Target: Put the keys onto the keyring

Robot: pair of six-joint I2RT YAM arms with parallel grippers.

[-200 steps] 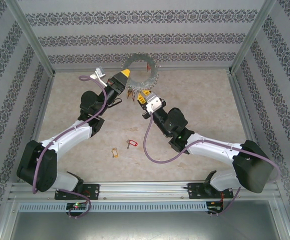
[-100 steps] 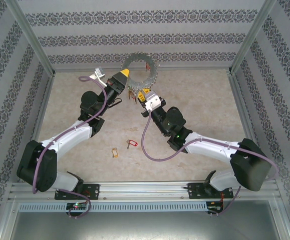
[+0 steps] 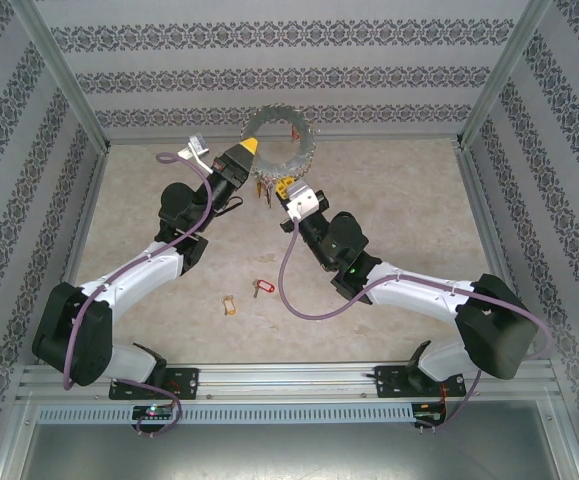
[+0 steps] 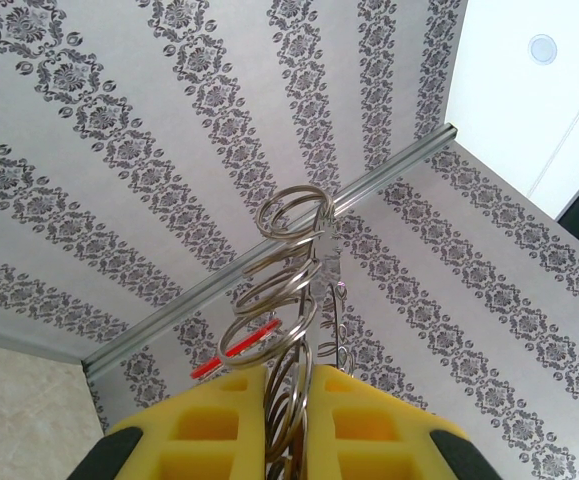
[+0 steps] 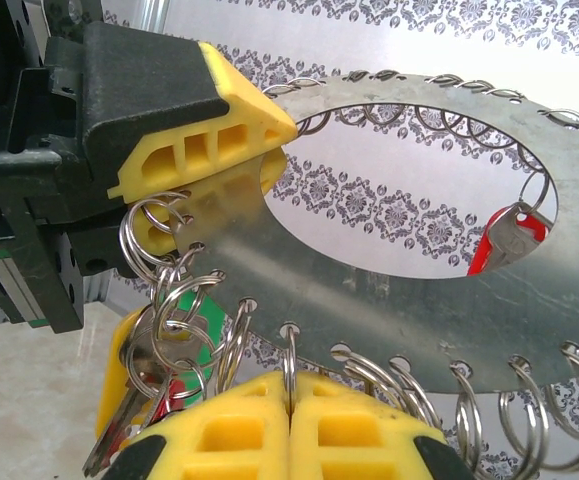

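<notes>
Count: two grippers, both mine; one keyring; two loose keys.

Overhead: the large flat silvery metal keyring (image 3: 304, 150), a holed plate fringed with small split rings, is held up off the beige table (image 3: 399, 220), close to the patterned back wall (image 3: 289, 60). My left gripper (image 3: 250, 148) is clamped on its left rim. My right gripper (image 3: 284, 184) sits just below, at the lower rim. The loose pair lies on the table between my two arms, well apart from the ring: the small red-tagged key (image 3: 263, 287) and, just beside it to the left, the small tan-tagged key (image 3: 230, 304).

Left wrist: the plate is seen edge-on, running down between my closed yellow fingers (image 4: 219, 430). A stack of split rings rises above them, and one red tag (image 4: 235, 350) crosses it as a thin sliver.

Right wrist adds the plate's broad face (image 5: 369, 300). One hung key (image 5: 504, 240) with a red sleeve sits at the inner right edge. One green tag (image 5: 197, 335) and one yellow tag (image 5: 119, 365) are in the bunch under the left finger. My right fingers meet pad to pad, with one split ring (image 5: 289, 350) from the lower rim pinched in the seam.
</notes>
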